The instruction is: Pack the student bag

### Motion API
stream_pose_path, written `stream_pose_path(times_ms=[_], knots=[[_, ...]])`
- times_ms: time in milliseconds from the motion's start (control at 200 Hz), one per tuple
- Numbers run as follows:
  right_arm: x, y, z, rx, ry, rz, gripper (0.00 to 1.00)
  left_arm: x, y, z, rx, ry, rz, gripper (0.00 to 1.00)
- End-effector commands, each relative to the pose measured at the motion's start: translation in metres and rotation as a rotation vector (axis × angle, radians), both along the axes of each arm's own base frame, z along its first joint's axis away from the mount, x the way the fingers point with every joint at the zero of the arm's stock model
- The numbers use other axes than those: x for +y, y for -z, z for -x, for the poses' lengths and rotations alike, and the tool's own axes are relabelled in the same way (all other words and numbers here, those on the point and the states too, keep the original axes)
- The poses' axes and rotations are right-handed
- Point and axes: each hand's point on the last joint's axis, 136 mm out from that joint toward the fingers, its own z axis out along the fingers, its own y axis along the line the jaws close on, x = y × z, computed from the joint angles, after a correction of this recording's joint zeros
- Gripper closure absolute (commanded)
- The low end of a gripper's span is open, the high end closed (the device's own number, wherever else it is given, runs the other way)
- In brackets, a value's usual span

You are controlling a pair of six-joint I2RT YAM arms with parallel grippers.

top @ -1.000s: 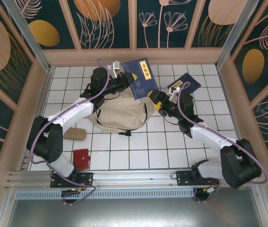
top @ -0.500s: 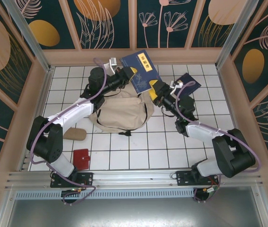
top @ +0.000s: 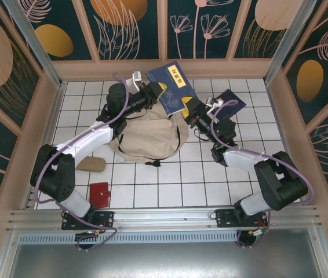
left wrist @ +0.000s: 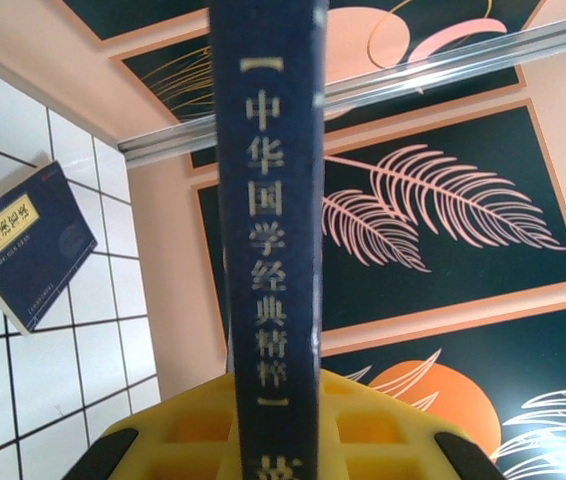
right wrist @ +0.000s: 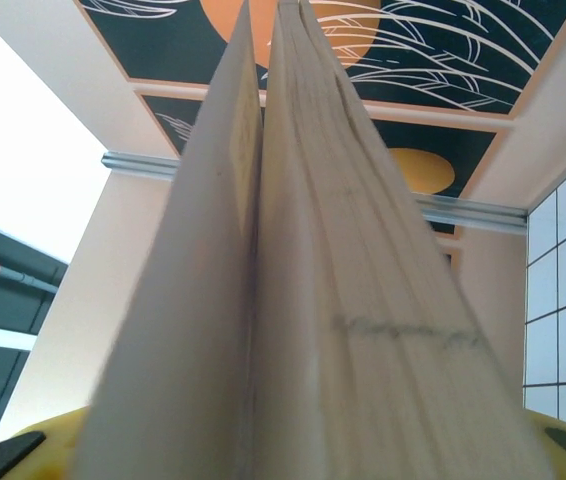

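Observation:
The beige student bag [top: 149, 139] lies on the white tiles at mid-table. Above its far edge a navy-blue book [top: 172, 87] with a yellow label is held up, tilted. My left gripper [top: 159, 91] is shut on its spine side; the spine [left wrist: 268, 200] runs up between the yellow fingers [left wrist: 383, 430] in the left wrist view. My right gripper [top: 188, 109] sits at the book's lower right edge. In the right wrist view the slightly fanned page edge [right wrist: 363, 300] lies between its jaws [right wrist: 293, 445]. Whether they press on it I cannot tell.
A second navy book [top: 226, 104] lies on the tiles at the back right, also seen from the left wrist [left wrist: 28, 245]. A small red flat item [top: 99, 194] and a tan oval piece [top: 91, 164] lie front left. Wooden walls enclose the table.
The left gripper lifted the book up and slightly back. The right arm rose and moved slightly back at the book's lower edge, and its jaws have narrowed around the pages.

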Motion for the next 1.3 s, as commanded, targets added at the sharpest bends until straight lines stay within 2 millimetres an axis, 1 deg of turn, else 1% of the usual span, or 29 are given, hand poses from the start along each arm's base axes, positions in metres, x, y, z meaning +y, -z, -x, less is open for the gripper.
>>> stream_pose_path(times_ms=[0, 65, 105, 135, 170, 235, 255, 275, 320, 355, 405, 465, 520, 580, 630, 686, 791, 851, 921, 946, 956, 976, 1076, 1186, 1296], knots=[[0.0, -0.026, 0.001, -0.079, 0.008, -0.054, 0.57, 0.002, -0.018, 0.009, -0.045, 0.028, 0.044, 0.96], [-0.002, -0.023, 0.001, -0.073, 0.02, -0.049, 0.63, 0.002, -0.012, 0.01, -0.033, 0.027, 0.027, 0.93], [-0.003, -0.021, 0.0, -0.063, 0.029, -0.042, 0.71, 0.003, -0.008, 0.01, -0.026, 0.024, 0.014, 0.9], [-0.005, -0.017, -0.001, -0.045, 0.041, -0.031, 0.78, 0.004, -0.006, 0.01, -0.022, 0.018, 0.001, 0.85], [-0.006, -0.011, -0.003, -0.015, 0.057, -0.009, 0.82, 0.005, -0.002, 0.01, -0.018, 0.007, -0.022, 0.8], [-0.01, -0.004, -0.005, 0.022, 0.09, 0.045, 0.93, 0.008, 0.005, 0.009, -0.009, -0.012, -0.067, 0.71], [-0.012, 0.0, -0.005, 0.032, 0.103, 0.066, 0.95, 0.009, 0.008, 0.009, -0.007, -0.017, -0.084, 0.66], [-0.014, 0.001, -0.005, 0.035, 0.116, 0.083, 0.96, 0.01, 0.01, 0.01, -0.007, -0.023, -0.102, 0.61], [-0.022, 0.005, -0.004, 0.047, 0.156, 0.118, 0.98, 0.014, 0.02, 0.01, 0.005, -0.04, -0.157, 0.45], [-0.028, 0.006, -0.003, 0.048, 0.186, 0.147, 1.0, 0.019, 0.029, 0.009, 0.014, -0.063, -0.213, 0.36], [-0.038, 0.008, 0.0, 0.047, 0.22, 0.202, 1.0, 0.027, 0.046, 0.009, 0.029, -0.091, -0.32, 0.28], [-0.05, 0.012, 0.002, 0.049, 0.258, 0.283, 1.0, 0.039, 0.068, 0.009, 0.039, -0.12, -0.462, 0.21], [-0.061, 0.012, 0.007, 0.038, 0.296, 0.359, 1.0, 0.054, 0.096, 0.012, 0.07, -0.137, -0.617, 0.2], [-0.073, 0.015, 0.01, 0.038, 0.331, 0.446, 1.0, 0.067, 0.121, 0.016, 0.1, -0.143, -0.763, 0.19], [-0.082, 0.018, 0.014, 0.042, 0.358, 0.506, 1.0, 0.073, 0.137, 0.022, 0.105, -0.129, -0.866, 0.2], [-0.094, 0.022, 0.017, 0.047, 0.389, 0.555, 1.0, 0.073, 0.146, 0.03, 0.1, -0.114, -0.961, 0.2], [-0.112, 0.031, 0.022, 0.076, 0.431, 0.61, 1.0, 0.061, 0.16, 0.043, 0.063, -0.055, -1.118, 0.19], [-0.123, 0.037, 0.024, 0.098, 0.454, 0.629, 1.0, 0.045, 0.17, 0.052, 0.038, 0.019, -1.187, 0.19], [-0.133, 0.044, 0.026, 0.126, 0.477, 0.637, 1.0, 0.029, 0.187, 0.061, 0.03, 0.093, -1.26, 0.22], [-0.136, 0.045, 0.027, 0.133, 0.483, 0.637, 1.0, 0.023, 0.188, 0.065, 0.019, 0.122, -1.268, 0.23], [-0.137, 0.046, 0.027, 0.136, 0.485, 0.637, 1.0, 0.02, 0.198, 0.066, 0.031, 0.141, -1.283, 0.23], [-0.139, 0.047, 0.028, 0.143, 0.489, 0.635, 1.0, 0.016, 0.205, 0.069, 0.034, 0.167, -1.296, 0.24], [-0.147, 0.052, 0.03, 0.169, 0.505, 0.636, 1.0, -0.005, 0.224, 0.08, 0.021, 0.264, -1.332, 0.28], [-0.154, 0.059, 0.032, 0.201, 0.515, 0.651, 1.0, -0.012, 0.242, 0.086, 0.023, 0.311, -1.401, 0.33], [-0.158, 0.066, 0.032, 0.228, 0.514, 0.664, 1.0, -0.012, 0.258, 0.089, 0.042, 0.328, -1.463, 0.35]])
